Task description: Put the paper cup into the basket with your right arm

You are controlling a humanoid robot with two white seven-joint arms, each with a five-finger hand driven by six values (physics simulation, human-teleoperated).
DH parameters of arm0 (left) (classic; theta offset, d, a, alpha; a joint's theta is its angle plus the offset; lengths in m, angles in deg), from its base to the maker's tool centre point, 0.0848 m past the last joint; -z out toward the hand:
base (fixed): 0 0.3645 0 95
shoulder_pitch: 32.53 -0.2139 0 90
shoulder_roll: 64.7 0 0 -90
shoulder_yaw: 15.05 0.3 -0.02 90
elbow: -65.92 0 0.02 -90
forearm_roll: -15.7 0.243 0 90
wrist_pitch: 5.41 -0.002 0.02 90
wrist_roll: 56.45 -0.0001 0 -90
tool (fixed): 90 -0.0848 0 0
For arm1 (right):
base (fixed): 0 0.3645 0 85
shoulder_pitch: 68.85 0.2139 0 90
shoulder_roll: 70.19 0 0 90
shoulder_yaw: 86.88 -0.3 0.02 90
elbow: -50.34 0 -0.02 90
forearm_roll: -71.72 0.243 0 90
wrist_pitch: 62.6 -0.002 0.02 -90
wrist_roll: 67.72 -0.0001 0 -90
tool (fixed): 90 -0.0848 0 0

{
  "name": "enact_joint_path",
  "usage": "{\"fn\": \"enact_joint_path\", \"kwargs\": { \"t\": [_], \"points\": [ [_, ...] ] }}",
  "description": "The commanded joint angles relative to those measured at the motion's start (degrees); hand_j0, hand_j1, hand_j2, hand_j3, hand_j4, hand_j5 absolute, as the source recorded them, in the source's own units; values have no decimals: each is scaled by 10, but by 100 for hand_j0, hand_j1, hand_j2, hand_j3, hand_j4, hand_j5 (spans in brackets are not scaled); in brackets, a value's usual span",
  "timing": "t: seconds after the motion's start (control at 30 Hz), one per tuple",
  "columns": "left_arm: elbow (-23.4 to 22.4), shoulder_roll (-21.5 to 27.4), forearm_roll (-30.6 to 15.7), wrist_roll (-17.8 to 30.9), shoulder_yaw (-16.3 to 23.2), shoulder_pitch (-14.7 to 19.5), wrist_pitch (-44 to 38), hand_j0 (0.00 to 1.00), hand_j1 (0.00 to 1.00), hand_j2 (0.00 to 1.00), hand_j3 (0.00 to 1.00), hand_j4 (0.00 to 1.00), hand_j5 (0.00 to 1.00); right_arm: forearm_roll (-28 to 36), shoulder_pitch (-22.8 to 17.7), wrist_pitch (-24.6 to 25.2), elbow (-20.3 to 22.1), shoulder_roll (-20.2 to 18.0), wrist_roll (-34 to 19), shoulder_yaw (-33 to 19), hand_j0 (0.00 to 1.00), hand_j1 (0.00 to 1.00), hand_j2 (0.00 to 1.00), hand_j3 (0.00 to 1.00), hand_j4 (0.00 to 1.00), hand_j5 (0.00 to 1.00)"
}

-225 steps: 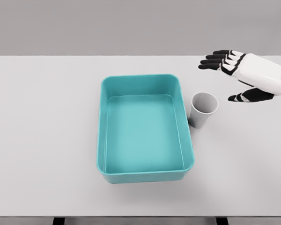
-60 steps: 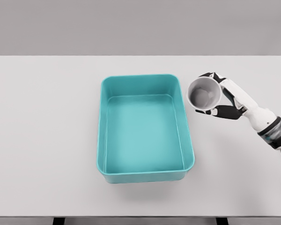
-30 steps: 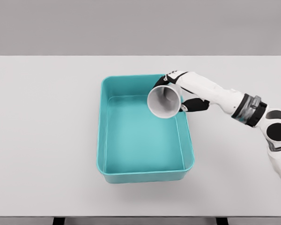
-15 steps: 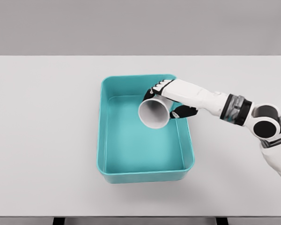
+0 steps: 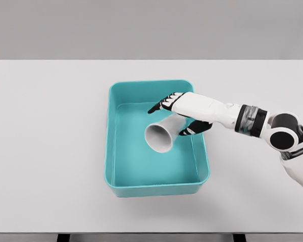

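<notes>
Right robot hand (image 5: pixel 184 115) reaches in from the right edge, out over the teal basket (image 5: pixel 116 146). Fingers (image 5: pixel 161 105) look spread on the far side of the paper cup (image 5: pixel 161 135), thumb on the near side. The grip is loosening; the fingers have straightened and opened away from the cup's narrow base end. Cup lies tilted, mouth toward the near left, facing the camera. It hangs over the basket's interior, right of centre, inside the rim line. Whether the cup's rim touches the basket floor cannot be told from this view. Left arm not in view.

Step in hand, as judged: the release. The cup is already placed over the basket, so only the letting go remains.

To do it well:
- Lower a little first, so the cup has only a short drop and does not bounce off the right wall.
- Open all fingers together; a lone late finger could flick the light cup sideways.
- The cup is tilted and will likely roll on landing. Fine, provided it stays inside.
- Draw the hand up, then right, clear of the rim.

Basket sits mid tabletop (image 5: pixel 50 131).
</notes>
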Motion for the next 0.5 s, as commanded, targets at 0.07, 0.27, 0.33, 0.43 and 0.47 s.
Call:
{"fn": "enact_joint_path", "kwargs": {
  "t": [0.07, 0.27, 0.33, 0.43, 0.47],
  "points": [
    [0, 0, 0, 0, 0, 0, 0, 100, 100, 100, 100, 100, 100, 3, 3, 4, 0, -1, 0, 0, 95, 95, 95, 95, 95, 95],
    [0, 0, 0, 0, 0, 0, 0, 100, 100, 100, 100, 100, 100, 33, -3, 12, 0, -4, 0, -37, 100, 100, 100, 100, 100, 100],
    [0, 0, 0, 0, 0, 0, 1, 100, 100, 100, 100, 100, 100, 103, -11, 11, 0, -7, 0, -93, 100, 100, 100, 100, 100, 100],
    [0, 0, 0, 0, 0, 0, 0, 100, 100, 100, 100, 100, 100, 195, -38, 12, -1, -12, 0, -139, 100, 100, 100, 100, 100, 100],
    [0, 0, 0, 0, 0, 0, 1, 100, 100, 100, 100, 100, 100, 225, -49, 12, -1, -20, 0, -157, 100, 100, 100, 100, 100, 100]
  ]
}}
